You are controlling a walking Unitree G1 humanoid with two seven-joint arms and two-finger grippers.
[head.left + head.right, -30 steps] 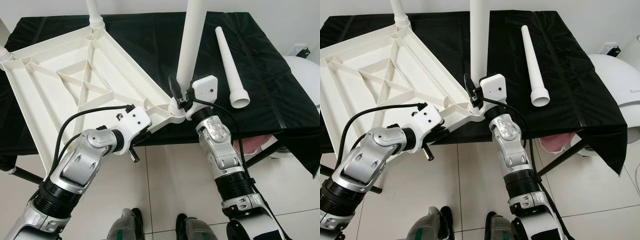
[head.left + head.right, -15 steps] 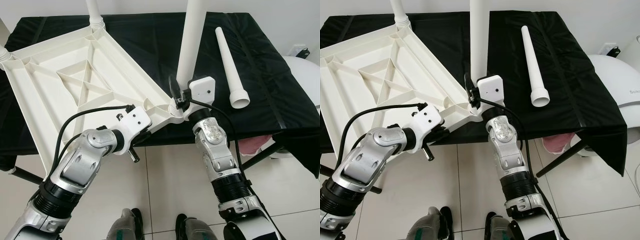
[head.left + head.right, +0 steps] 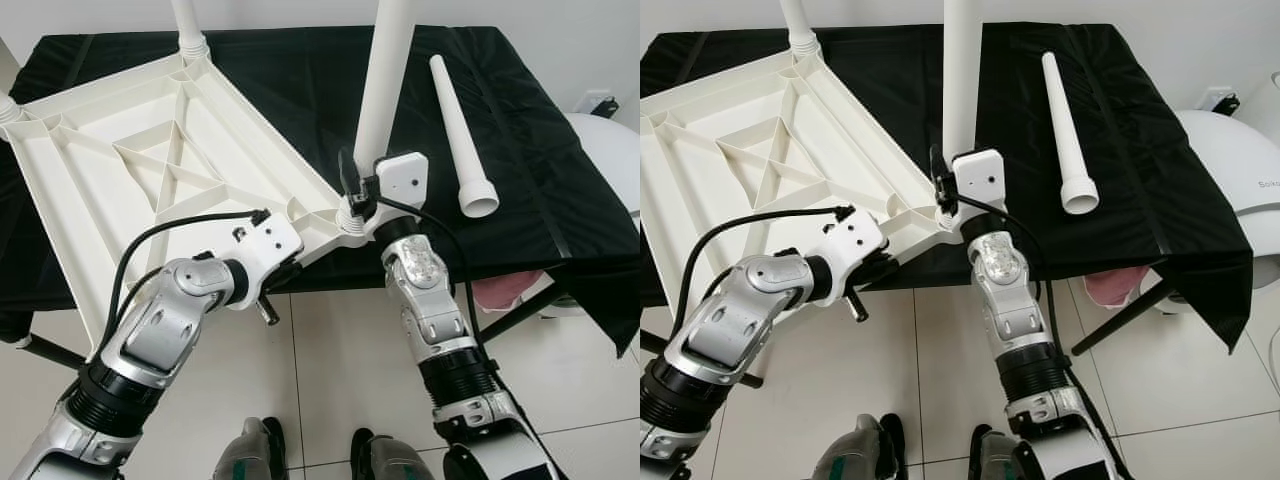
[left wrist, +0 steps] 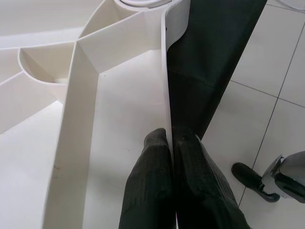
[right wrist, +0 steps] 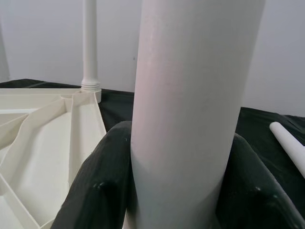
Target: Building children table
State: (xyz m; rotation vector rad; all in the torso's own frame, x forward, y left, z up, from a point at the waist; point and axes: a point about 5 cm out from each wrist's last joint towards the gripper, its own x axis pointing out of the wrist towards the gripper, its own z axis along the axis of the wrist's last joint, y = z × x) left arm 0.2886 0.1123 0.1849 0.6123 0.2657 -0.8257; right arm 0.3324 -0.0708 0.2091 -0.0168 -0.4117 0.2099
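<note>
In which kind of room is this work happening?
Probably an ordinary indoor room, perhaps in a home, used as an assembly spot. The floor is pale glossy tile, the wall behind is plain white, and a folding table under a black cloth carries the upturned white plastic tabletop and a loose leg.

Your bot's got chunky silver arms with ribbed black collars, white wrist blocks, looping black cables, textured black fingers [image 4: 157, 191], and grey-green feet with black toes.
</note>
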